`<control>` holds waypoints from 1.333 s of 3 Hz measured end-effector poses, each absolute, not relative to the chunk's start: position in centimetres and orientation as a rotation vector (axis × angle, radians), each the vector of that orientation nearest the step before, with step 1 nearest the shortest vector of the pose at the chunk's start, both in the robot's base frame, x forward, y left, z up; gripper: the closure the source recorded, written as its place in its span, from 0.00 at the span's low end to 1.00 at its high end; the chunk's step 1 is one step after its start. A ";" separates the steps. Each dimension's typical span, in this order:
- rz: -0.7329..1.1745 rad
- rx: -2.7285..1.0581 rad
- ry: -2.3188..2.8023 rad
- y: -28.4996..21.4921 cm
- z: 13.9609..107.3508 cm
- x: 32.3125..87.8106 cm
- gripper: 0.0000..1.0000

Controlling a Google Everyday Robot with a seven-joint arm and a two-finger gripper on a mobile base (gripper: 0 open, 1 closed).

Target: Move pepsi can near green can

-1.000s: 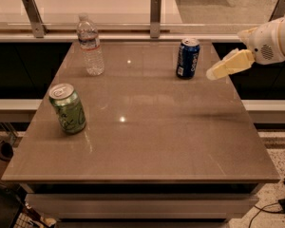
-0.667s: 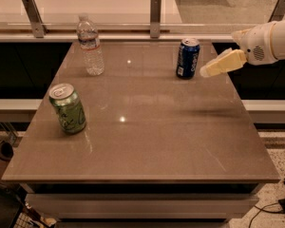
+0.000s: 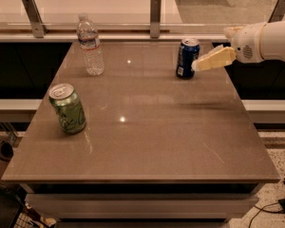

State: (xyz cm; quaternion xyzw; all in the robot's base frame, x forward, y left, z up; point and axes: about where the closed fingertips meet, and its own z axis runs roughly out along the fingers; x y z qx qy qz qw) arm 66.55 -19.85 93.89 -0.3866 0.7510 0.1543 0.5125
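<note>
Camera view: pincer (image 3: 198, 64) beside pepsi can (image 3: 185, 57) on brown table (image 3: 147, 146), railing (image 3: 155, 12) behind.

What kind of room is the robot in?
Probably an office break area or test lab: a brown table holding a pepsi can, green can and water bottle, with the end effector beside the pepsi can.

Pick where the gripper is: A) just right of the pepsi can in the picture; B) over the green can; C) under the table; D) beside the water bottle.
A: the gripper sits at the pepsi can's right side in the picture, far from the green can and the water bottle.
</note>
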 end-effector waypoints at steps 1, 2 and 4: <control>0.427 -0.912 1.778 -18.9 92.5 68.0 0.00; 0.485 -0.886 1.748 -17.7 90.9 69.2 0.00; 0.551 -0.844 1.709 -16.3 88.9 70.4 0.00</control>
